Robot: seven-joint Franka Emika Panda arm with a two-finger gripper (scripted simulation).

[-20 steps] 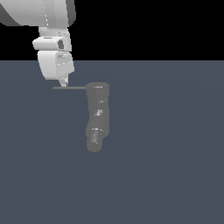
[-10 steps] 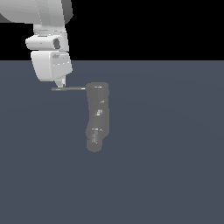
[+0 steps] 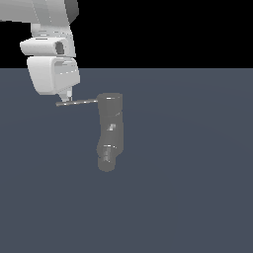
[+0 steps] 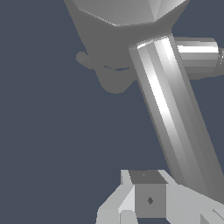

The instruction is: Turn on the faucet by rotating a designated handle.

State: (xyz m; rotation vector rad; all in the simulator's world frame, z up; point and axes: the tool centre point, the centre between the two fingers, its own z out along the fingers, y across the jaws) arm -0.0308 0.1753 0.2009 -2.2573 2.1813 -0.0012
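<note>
Turning the handle looks like the point the task has reached, judging from the two views. At the exterior view's left the white gripper [image 3: 67, 97] hangs down from the arm, its lower tip meeting the outer end of the handle [image 3: 76, 102], a thin dark gray rod that lies nearly level and runs rightward into the top of the faucet [image 3: 109, 131]. Whether the fingers are parted or closed on the rod cannot be told: from outside they merge into a single white stub, and in the wrist view only the pale blocks of the gripper [image 4: 148, 199] show at the frame edge, with the handle [image 4: 175, 113] passing close beside them as a broad shiny bar, not clearly between them. The faucet [image 4: 118, 39] fills the far end of that view. Further right in the exterior view the faucet's gray lumpy body stands alone on the flat dark floor [image 3: 188, 188], slanting down to a rounded lower end. The handle has begun to turn, so the reach seems done and the rotation itself appears to be under way.
</note>
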